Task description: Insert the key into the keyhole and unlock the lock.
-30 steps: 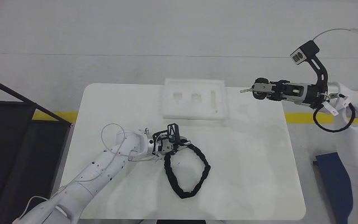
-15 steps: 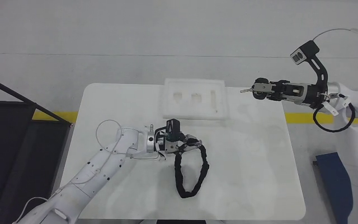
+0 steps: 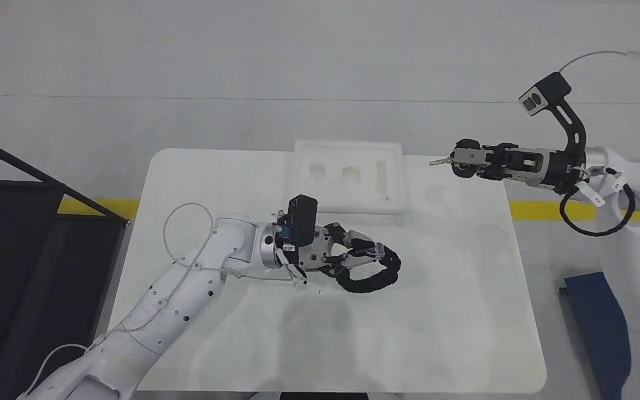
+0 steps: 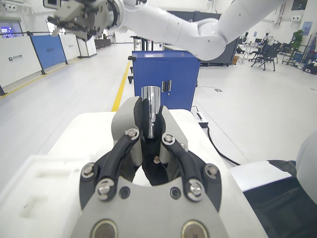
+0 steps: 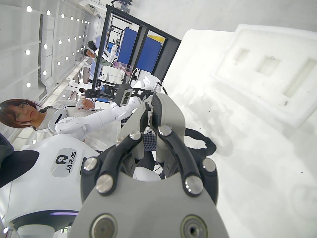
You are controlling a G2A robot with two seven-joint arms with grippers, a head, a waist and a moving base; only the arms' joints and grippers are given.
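Lock (image 3: pixel 372 281): a chain in a black fabric sleeve with a chrome cylinder (image 4: pixel 149 95) at one end. It is over the white table (image 3: pixel 470 330), in front of the foam tray (image 3: pixel 345 198), near the middle of the tray's front edge. The chain is bunched into a small tight loop trailing to the right of the cylinder. The loop hangs well clear of the table.

Left gripper (image 4: pixel 148 115): in front of the tray, at the left end of the loop. Its fingers (image 4: pixel 123 117) are drawn in to a narrow gap and clamp the cylinder and the sleeve beside it, with the cylinder's end standing out beyond the fingertips.

Right gripper (image 5: pixel 151 110): held high, off the tray's right end and level with its far edge. Its fingers are closed almost together on the key.

Key (image 3: pixel 437 161): a thin blade pointing toward the tray from the right gripper's tips.

Change over one second: the chain was a wide open loop lying farther left and nearer the table's front. The left gripper has carried the cylinder rightward and closer to the tray, gathering the chain. The right arm and key are unchanged.
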